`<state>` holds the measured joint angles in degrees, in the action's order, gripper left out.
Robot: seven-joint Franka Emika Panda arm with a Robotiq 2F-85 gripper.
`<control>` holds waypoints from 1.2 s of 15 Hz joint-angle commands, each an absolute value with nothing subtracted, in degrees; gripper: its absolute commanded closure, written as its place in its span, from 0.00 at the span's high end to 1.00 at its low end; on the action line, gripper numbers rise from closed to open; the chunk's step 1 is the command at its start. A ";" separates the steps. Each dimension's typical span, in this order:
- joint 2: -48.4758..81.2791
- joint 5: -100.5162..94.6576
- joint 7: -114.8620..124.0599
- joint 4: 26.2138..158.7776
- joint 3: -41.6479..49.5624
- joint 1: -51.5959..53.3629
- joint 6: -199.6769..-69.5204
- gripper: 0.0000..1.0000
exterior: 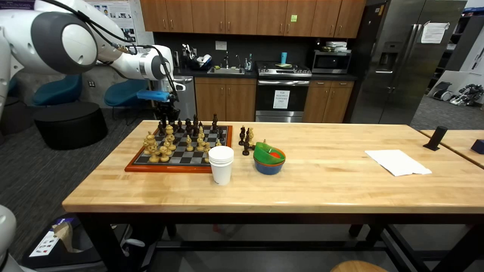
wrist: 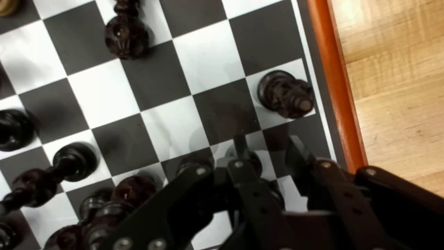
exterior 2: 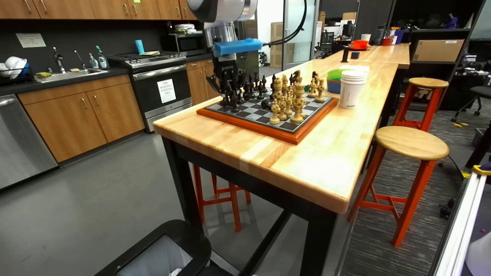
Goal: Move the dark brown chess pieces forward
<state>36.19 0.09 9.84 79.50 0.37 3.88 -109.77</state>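
1. Wooden cabinets run above and below a black counter — sink, stove and microwave along it.
2. A steel refrigerator stands at the counter's end.
3. Blue chairs and a round black ottoman sit on dark carpet.
4. Orange-legged stools — near the wooden table.

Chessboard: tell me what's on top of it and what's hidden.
The chessboard carries tan chess pieces and dark brown chess pieces, one of these lying down. In the wrist view, the claw partly covers some dark ones; their hidden parts and squares beneath cannot be seen.
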 commanded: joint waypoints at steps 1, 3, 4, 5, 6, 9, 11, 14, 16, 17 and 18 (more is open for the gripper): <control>35.57 -0.91 9.84 80.15 0.87 3.99 -109.33 0.58; 35.33 -0.89 9.72 80.66 0.99 3.86 -109.37 0.71; 35.30 -0.90 9.69 80.77 1.03 3.83 -109.41 0.77; 35.29 -0.92 9.65 80.86 1.07 3.80 -109.40 0.82; 35.30 -0.97 9.66 80.96 1.12 3.77 -109.46 0.85; 35.61 -0.90 9.28 80.84 1.16 3.62 -109.74 0.90; 35.82 -0.82 9.06 80.55 1.09 3.62 -109.82 0.80; 35.93 -0.77 9.01 80.28 1.07 3.63 -109.59 0.70; 35.86 -0.79 9.03 80.31 1.09 3.63 -109.50 0.72; 35.83 -0.85 9.07 80.31 1.11 3.66 -109.46 0.72; 35.82 -0.89 9.08 80.28 1.12 3.69 -109.48 0.74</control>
<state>36.19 0.08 9.43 80.29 1.02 3.62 -109.83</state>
